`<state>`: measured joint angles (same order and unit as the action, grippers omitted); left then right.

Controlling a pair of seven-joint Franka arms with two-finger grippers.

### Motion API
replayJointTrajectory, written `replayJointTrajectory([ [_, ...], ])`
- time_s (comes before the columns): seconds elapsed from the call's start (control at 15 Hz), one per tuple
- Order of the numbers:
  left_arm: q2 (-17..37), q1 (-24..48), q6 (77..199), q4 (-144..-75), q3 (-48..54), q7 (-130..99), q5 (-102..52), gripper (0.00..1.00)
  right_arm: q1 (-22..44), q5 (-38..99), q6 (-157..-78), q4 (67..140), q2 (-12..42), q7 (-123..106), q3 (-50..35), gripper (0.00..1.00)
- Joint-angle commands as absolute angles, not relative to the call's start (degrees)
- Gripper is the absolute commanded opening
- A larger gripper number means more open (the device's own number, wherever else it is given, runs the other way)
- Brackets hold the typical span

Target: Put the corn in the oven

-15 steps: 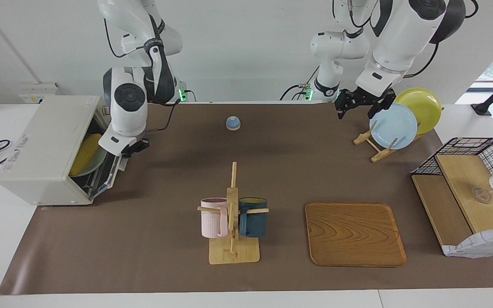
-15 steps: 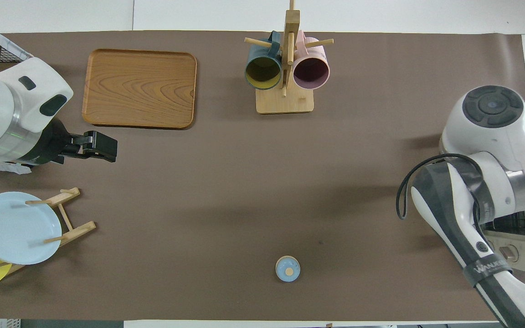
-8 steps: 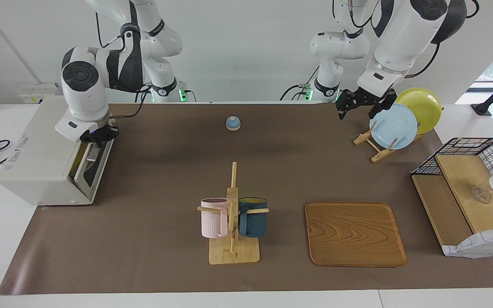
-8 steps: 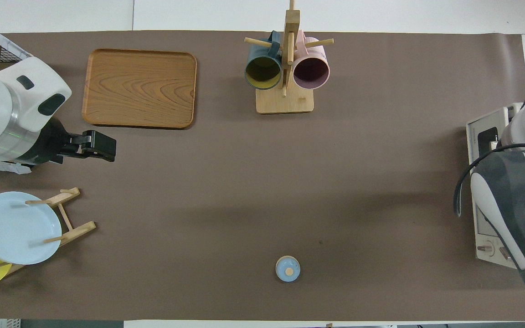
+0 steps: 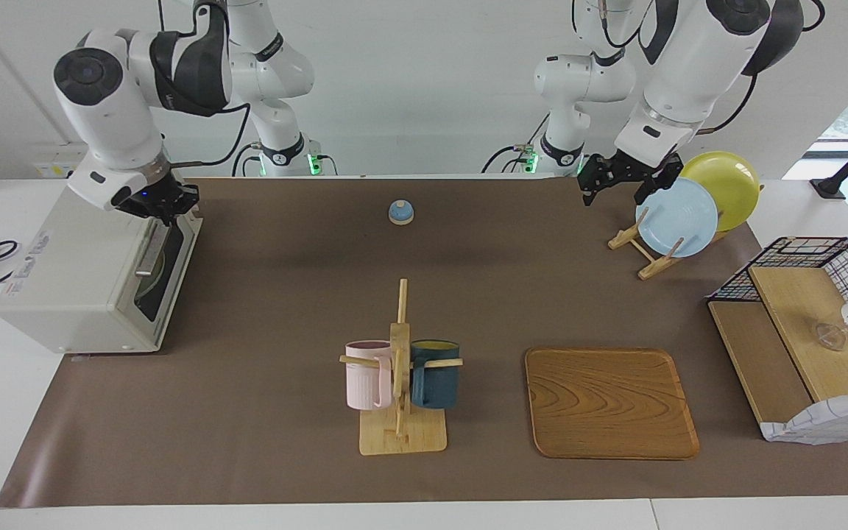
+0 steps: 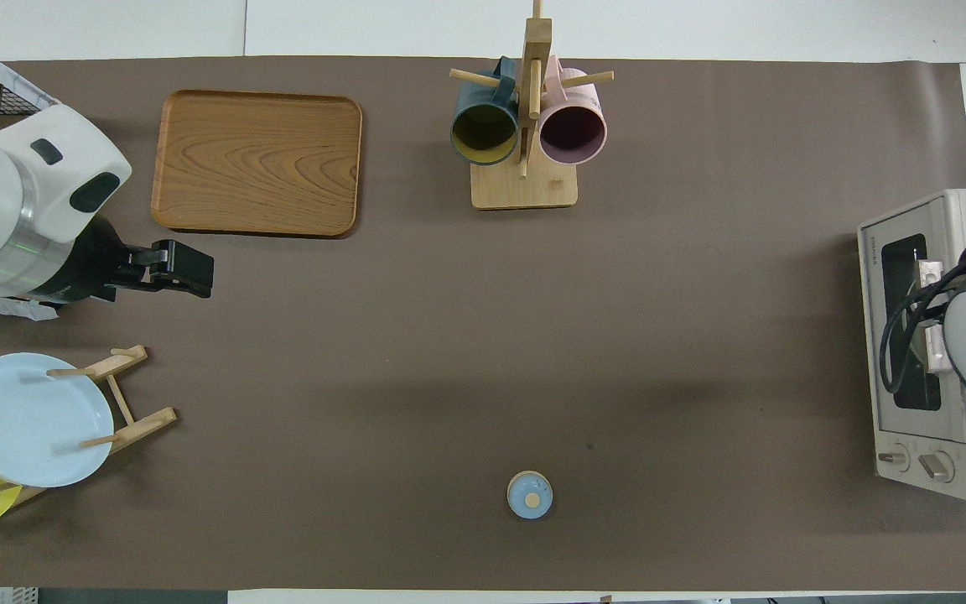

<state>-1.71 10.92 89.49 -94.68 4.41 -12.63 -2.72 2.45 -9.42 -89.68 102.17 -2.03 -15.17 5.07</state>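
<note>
**Door shut, corn out of sight**

Found oven (image 5: 78,280) at the right arm's end of the desk (image 5: 284,294), door (image 5: 166,269) closed. Saw no corn, only a dim yellowish shape through the glass. Right hand (image 5: 165,205) just above door's top edge, grip unreadable. Left hand (image 5: 617,184) released, waiting by plate rack (image 5: 641,258). Risked catching the door on withdrawal and pulling it open.

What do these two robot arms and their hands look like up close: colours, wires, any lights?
Both arms are glossy white, rounded shells with dark grey bands at the joints and black cables looped alongside. The right arm's elbow has a round dark grey cap. The left gripper and right gripper are small black two-finger claws on black wrists. Green lights glow at both arm bases.
</note>
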Motion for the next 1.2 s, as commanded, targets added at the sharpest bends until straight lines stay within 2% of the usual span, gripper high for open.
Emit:
replayJointTrajectory([
  [0.0, -2.5, 10.8, 88.6, -94.9, 4.4, -12.9, -1.7, 1.00, 2.0, -6.0, -85.9, 96.8, -1.1, -16.7, 4.5, 0.86],
  [0.07, -2.5, 10.8, 88.6, -94.9, 4.4, -12.9, -1.7, 1.00, 2.0, -5.7, -85.7, 96.2, -1.1, -16.7, 4.4, 1.00],
  [0.6, -2.5, 10.8, 88.6, -94.9, 4.4, -12.9, -1.7, 1.00, 2.5, -3.3, -83.9, 91.1, 1.4, -9.9, 4.2, 1.00],
  [1.13, -2.5, 10.8, 88.6, -94.9, 4.4, -12.9, -1.7, 1.00, 4.9, -3.3, -82.6, 91.4, 0.4, -5.7, 4.7, 1.00],
])
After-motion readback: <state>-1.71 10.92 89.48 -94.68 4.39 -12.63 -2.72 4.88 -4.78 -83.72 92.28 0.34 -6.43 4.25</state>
